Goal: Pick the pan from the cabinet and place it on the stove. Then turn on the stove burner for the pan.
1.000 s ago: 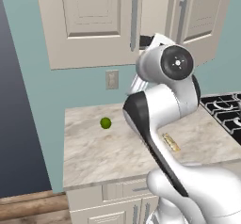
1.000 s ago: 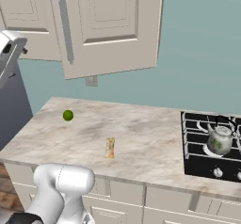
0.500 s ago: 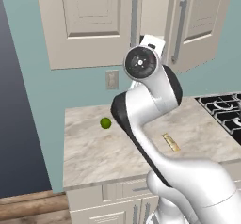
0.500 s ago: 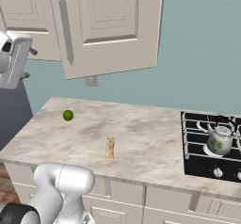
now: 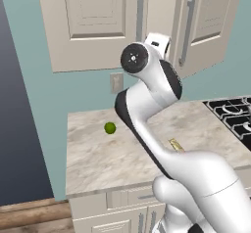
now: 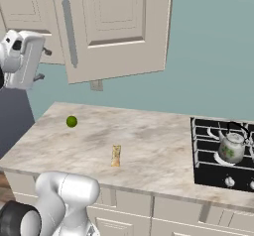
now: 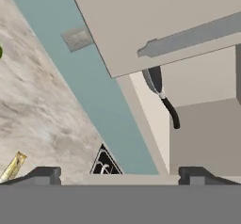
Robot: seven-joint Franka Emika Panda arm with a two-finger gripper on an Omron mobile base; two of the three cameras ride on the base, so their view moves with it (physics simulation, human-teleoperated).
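The pan stands edge-on inside the cabinet, dark grey, its black handle curving out toward me; the closed door's edge hides part of it. The cabinet is cream with silver bar handles, and its right door hangs ajar. My gripper is open and holds nothing. It is raised in front of the gap between the doors, well short of the pan. The black stove lies at the counter's right end.
A small kettle sits on a stove burner. On the marble counter lie a green lime and a small yellow stick. A wall outlet sits under the cabinet.
The arm's upper joints have swung left in the left base view, and the hand has shifted slightly toward the cabinet opening. The jaws have stayed open.
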